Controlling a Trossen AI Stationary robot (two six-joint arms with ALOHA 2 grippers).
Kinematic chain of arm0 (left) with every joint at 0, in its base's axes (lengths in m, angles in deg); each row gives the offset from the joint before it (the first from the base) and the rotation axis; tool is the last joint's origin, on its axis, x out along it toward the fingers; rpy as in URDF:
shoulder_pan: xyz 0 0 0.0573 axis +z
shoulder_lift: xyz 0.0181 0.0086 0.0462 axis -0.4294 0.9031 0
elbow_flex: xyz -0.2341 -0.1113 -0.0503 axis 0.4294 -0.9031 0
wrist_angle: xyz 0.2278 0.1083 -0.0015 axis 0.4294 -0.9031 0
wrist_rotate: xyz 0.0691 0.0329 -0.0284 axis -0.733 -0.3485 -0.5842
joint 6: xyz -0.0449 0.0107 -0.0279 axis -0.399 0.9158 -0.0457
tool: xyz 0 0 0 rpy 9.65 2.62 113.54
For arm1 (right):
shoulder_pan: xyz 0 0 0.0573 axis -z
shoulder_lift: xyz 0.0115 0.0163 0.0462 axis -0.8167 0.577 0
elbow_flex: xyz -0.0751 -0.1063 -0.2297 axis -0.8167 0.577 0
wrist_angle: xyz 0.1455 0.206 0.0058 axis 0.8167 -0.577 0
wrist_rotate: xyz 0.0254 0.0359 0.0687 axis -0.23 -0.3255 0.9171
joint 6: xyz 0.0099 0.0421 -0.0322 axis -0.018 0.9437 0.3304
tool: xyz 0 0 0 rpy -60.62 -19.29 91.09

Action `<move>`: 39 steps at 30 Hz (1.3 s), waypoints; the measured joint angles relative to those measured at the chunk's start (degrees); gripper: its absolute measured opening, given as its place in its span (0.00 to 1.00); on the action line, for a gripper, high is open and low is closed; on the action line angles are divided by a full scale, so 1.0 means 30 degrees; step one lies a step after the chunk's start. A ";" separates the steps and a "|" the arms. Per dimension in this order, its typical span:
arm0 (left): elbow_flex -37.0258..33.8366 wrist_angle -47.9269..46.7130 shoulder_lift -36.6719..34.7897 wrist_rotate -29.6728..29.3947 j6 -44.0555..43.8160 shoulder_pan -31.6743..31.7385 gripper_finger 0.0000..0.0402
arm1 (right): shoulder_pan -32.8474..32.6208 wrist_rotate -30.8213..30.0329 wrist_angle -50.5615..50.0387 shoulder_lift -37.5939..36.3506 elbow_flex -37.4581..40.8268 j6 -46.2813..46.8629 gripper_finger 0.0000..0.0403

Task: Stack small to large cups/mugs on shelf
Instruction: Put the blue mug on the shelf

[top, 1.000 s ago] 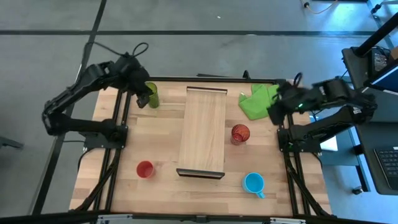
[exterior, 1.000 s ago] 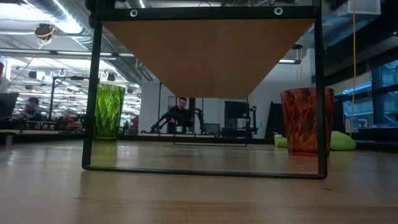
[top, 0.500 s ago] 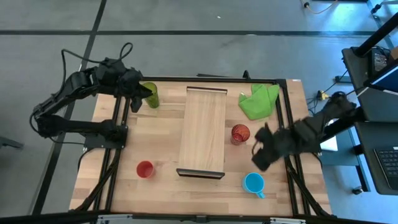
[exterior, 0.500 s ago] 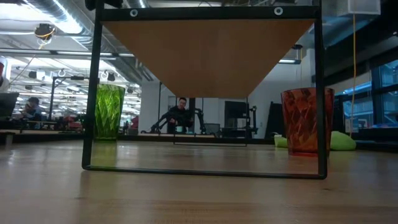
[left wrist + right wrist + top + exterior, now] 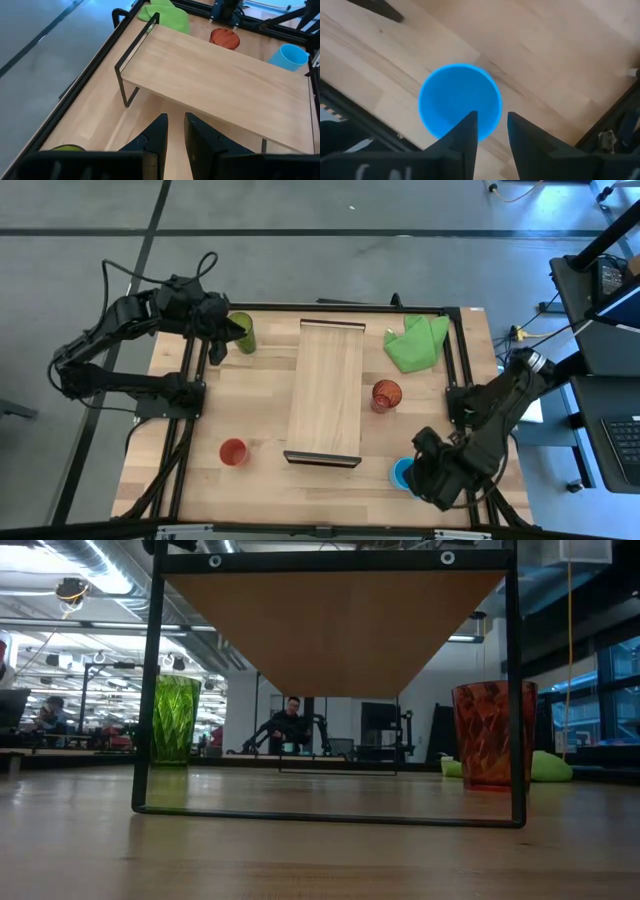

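1. Now the right pincer [image 5: 432, 477] hovers directly above the light blue mug [image 5: 404, 474], which stands off the shelf's [image 5: 326, 388] near right corner; its fingers [image 5: 465, 131] stand slightly apart, clamped on nothing, with the mug's open mouth below them in the right wrist view.
2. Likely the mug is light, stiff plastic with a smooth wall, so it could slip or tip; the rim wall, one finger inside and one outside, looks the surest hold. Its handle is hidden under the arm.
3. The mug [image 5: 459, 99] appears empty.
4. The left pincer [image 5: 215, 335] waits beside the olive-green tumbler [image 5: 243, 332], off the shelf's far left corner; its fingers [image 5: 156, 131] stand nearly together, holding nothing.
5. The translucent red tumbler [image 5: 386, 395] stands upright just right of the shelf, and looks faceted and thin-walled in the low view.
6. The small red cup [image 5: 233, 452] sits off the shelf's near left corner, open side up, seemingly empty.
7. Nothing rests on the shelf yet.
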 joint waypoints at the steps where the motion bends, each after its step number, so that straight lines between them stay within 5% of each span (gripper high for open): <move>1: 0.0000 -0.0007 0.0007 0.0000 0.0000 -0.0020 0.14 | 0.0007 0.0000 0.0101 0.0194 0.0000 0.0013 0.27; 12: 0.0000 -0.0072 0.0007 0.0007 0.0222 -0.0020 0.14 | -0.0328 -0.0787 -0.0249 0.0646 0.1074 0.3309 0.27; 20: -0.0022 -0.0068 0.0176 0.0058 0.0393 -0.0020 0.14 | -0.0126 0.0703 0.5873 -0.4958 0.6462 0.6008 0.27; 26: -0.0022 -0.0075 0.0242 0.0134 -0.0148 -0.0020 0.14 | 0.0593 0.0794 0.6335 -0.7853 0.8302 0.4774 0.27; 39: -0.0022 -0.1067 0.0204 -0.0067 -0.0648 -0.0020 0.14 | 0.0831 0.1326 0.8613 -0.6030 0.8240 0.1960 0.31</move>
